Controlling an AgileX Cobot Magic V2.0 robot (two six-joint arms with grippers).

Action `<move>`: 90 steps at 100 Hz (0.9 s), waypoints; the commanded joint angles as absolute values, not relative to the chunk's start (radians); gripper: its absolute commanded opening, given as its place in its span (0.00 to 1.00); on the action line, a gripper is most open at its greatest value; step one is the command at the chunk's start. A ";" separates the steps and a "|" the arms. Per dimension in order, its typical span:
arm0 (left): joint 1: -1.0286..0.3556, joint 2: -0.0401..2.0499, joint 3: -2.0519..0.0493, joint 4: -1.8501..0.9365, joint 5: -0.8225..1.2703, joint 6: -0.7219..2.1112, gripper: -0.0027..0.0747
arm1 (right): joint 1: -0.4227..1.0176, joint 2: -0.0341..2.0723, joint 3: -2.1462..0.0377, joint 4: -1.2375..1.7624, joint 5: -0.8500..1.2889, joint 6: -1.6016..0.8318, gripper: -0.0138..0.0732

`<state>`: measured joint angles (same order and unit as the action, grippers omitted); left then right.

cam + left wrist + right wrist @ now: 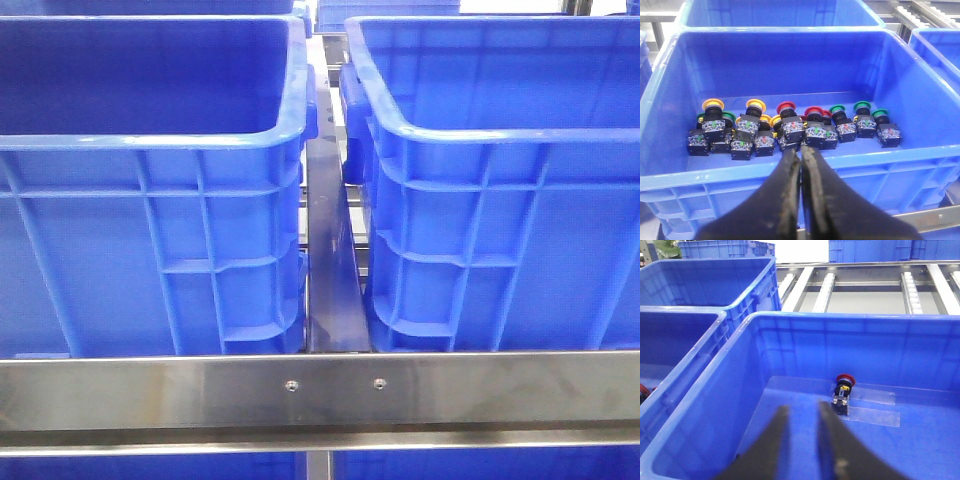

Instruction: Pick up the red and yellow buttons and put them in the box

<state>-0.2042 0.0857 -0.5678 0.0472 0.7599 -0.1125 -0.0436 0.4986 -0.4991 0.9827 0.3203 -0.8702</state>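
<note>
In the left wrist view a blue bin [765, 170] holds a row of push buttons: yellow-capped ones [712, 105] at one end, red-capped ones [786, 107] in the middle, green-capped ones [862, 106] at the other end. My left gripper [801, 151] is shut and empty, over the bin's near rim, short of the buttons. In the right wrist view a second blue bin [695, 405] holds one red button [842, 390] lying on clear tape. My right gripper [802, 409] is open and empty above that bin's floor, a little short of the button.
The front view shows the outer walls and upper insides of two blue bins [150, 230] [490, 200] side by side behind a steel rail [320, 385]; no gripper shows there. More blue bins [705, 282] and a roller conveyor [865, 282] lie beyond the right bin.
</note>
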 commanded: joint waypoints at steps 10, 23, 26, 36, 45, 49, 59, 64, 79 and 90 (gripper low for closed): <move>-0.203 0.100 -0.591 0.040 0.681 -0.114 0.01 | -0.049 0.498 -0.524 1.000 0.283 -0.877 0.08; -0.203 0.100 -0.591 0.040 0.681 -0.114 0.08 | -0.049 0.498 -0.524 1.000 0.284 -0.877 0.08; -0.203 0.100 -0.591 0.040 0.681 -0.114 0.12 | -0.049 0.498 -0.524 1.000 0.284 -0.877 0.08; -0.203 0.100 -0.591 0.040 0.681 -0.114 0.33 | -0.049 0.498 -0.524 1.000 0.284 -0.877 0.08; -0.203 0.100 -0.591 0.040 0.681 -0.114 0.54 | -0.049 0.498 -0.524 1.000 0.284 -0.877 0.08; -0.203 0.100 -0.591 0.040 0.681 -0.114 0.61 | -0.049 0.498 -0.524 1.000 0.284 -0.877 0.08; -0.203 0.100 -0.591 0.040 0.681 -0.114 0.63 | -0.049 0.498 -0.524 1.000 0.284 -0.877 0.08; -0.203 0.100 -0.591 0.040 0.679 -0.114 0.63 | -0.049 0.498 -0.524 1.000 0.284 -0.877 0.08; -0.203 0.145 -0.599 0.040 0.671 -0.114 0.63 | -0.049 0.498 -0.524 1.000 0.284 -0.877 0.08; -0.203 0.247 -0.619 0.040 0.673 -0.116 0.63 | -0.049 0.498 -0.524 1.000 0.284 -0.877 0.08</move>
